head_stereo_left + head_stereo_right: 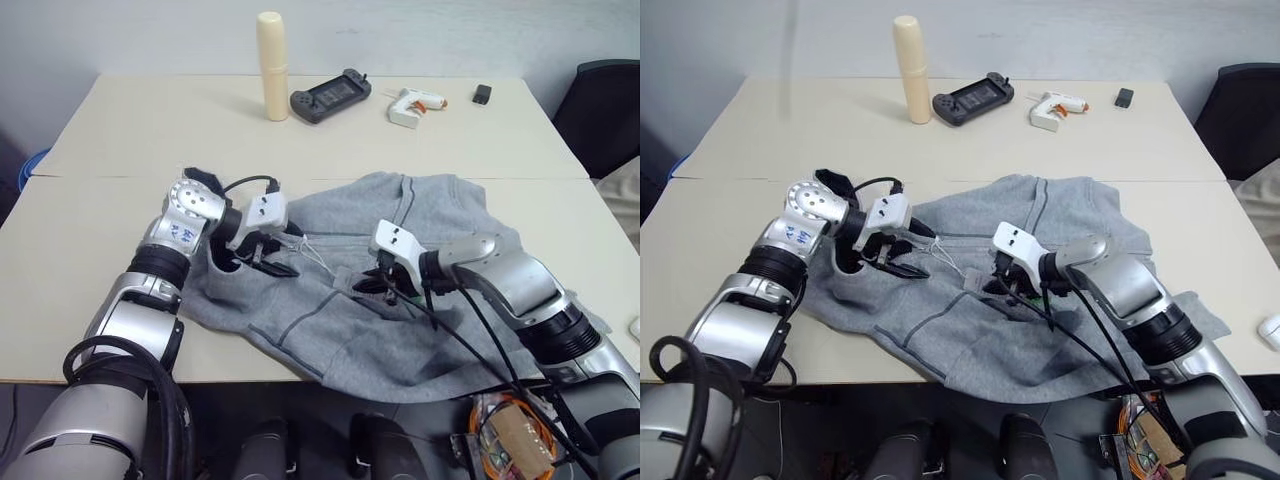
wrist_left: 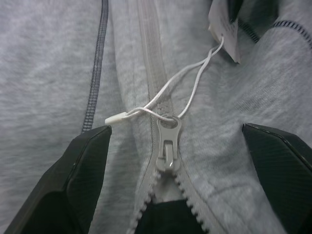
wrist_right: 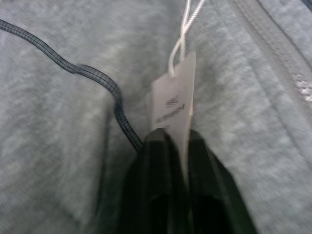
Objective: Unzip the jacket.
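The light grey jacket (image 1: 400, 320) lies rumpled on the table's near edge, its zip running up the middle. My left gripper (image 2: 175, 127) is open, one black finger on each side of the grey zip slider (image 2: 168, 146), just above the fleece. Below the slider the teeth are parted a little. A white string runs from the slider's pull to the white hang tag (image 3: 173, 105). My right gripper (image 3: 175, 134) is shut on the lower edge of that tag. In the head views the left gripper (image 1: 270, 255) sits left of the right gripper (image 1: 385, 285).
At the back of the beige table (image 1: 120, 240) stand a cream cylinder (image 1: 272, 65), a black handheld game console (image 1: 330, 97), a white glue gun (image 1: 412, 105) and a small black block (image 1: 482, 94). A dark chair (image 1: 605, 110) is at the far right.
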Controlling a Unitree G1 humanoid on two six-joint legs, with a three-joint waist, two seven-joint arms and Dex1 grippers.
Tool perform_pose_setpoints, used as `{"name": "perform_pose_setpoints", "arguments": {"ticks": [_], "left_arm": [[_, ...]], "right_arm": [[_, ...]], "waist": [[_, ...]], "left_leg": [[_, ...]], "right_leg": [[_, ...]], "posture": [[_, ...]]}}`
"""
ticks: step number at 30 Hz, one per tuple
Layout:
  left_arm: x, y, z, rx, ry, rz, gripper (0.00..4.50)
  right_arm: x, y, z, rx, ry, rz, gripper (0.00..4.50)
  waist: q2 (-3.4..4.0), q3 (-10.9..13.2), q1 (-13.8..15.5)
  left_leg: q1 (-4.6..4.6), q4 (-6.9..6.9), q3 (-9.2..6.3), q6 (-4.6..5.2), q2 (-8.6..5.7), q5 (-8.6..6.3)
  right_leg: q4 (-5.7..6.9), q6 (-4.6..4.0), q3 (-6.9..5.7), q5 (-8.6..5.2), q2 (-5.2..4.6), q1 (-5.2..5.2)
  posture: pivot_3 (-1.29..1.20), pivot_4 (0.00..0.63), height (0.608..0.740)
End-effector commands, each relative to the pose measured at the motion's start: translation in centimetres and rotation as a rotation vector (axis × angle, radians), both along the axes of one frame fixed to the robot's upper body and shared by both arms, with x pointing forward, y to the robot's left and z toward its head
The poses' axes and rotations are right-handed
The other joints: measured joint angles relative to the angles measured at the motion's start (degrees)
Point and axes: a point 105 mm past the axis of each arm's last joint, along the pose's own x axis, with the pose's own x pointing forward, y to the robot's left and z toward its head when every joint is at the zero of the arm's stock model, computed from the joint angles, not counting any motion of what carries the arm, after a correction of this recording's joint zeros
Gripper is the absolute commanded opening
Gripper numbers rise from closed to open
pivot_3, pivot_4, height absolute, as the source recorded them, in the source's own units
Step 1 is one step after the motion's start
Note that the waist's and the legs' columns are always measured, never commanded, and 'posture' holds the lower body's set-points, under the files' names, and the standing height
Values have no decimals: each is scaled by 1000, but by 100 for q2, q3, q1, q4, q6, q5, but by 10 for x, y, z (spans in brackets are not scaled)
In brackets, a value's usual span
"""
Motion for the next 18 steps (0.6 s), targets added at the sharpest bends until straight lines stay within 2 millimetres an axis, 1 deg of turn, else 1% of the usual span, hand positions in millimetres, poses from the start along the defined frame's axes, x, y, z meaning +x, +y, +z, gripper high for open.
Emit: {"name": "perform_pose_setpoints", "arguments": {"ticks": [1,4,7,9,13,15,17,18], "left_arm": [[5,0,-9,-13,-51,41,4500],[7,-3,-16,-66,-19,78,4500],[4,-2,-18,-103,31,81,3960],[1,-1,-21,-99,60,72,3337],[-3,2,-30,-68,98,65,2375],[-4,5,-40,-15,118,78,1824],[-5,7,-45,13,118,77,1824],[-5,6,-46,11,117,78,1824]], "right_arm": [[4,-7,2,-27,-100,-38,11],[-1,-9,3,-8,-111,-62,11],[-5,-10,3,9,-108,-84,0],[-8,-11,4,16,-108,-97,0],[-12,-14,4,20,-109,-117,0],[-13,-16,6,18,-122,-133,0],[-10,-24,10,14,-155,-175,0],[-6,-32,13,4,-184,-216,0]], "waist": [[0,0,0],[-5,-3,13],[-5,-4,12],[-6,-4,15],[-6,-4,8],[-6,-4,9],[-7,-5,9],[-7,-5,10]], "left_leg": [[4,0,1,0,0,0],[13,1,0,0,0,0],[17,6,0,0,-2,0],[17,6,-1,0,-2,0],[17,6,0,0,-3,0],[18,6,-1,0,-2,0],[20,5,0,1,-2,0],[20,5,0,1,-2,-1]], "right_leg": [[0,0,1,0,-1,3],[3,0,0,0,-4,12],[9,0,2,0,-8,16],[10,0,1,0,-8,15],[10,0,1,0,-7,15],[10,0,1,0,-6,15],[10,0,2,0,-7,17],[10,0,2,0,-7,19]], "posture": [[0,150,740],[0,150,740],[0,150,740],[0,150,740],[0,150,740],[0,150,740],[0,150,740],[0,150,740]]}}
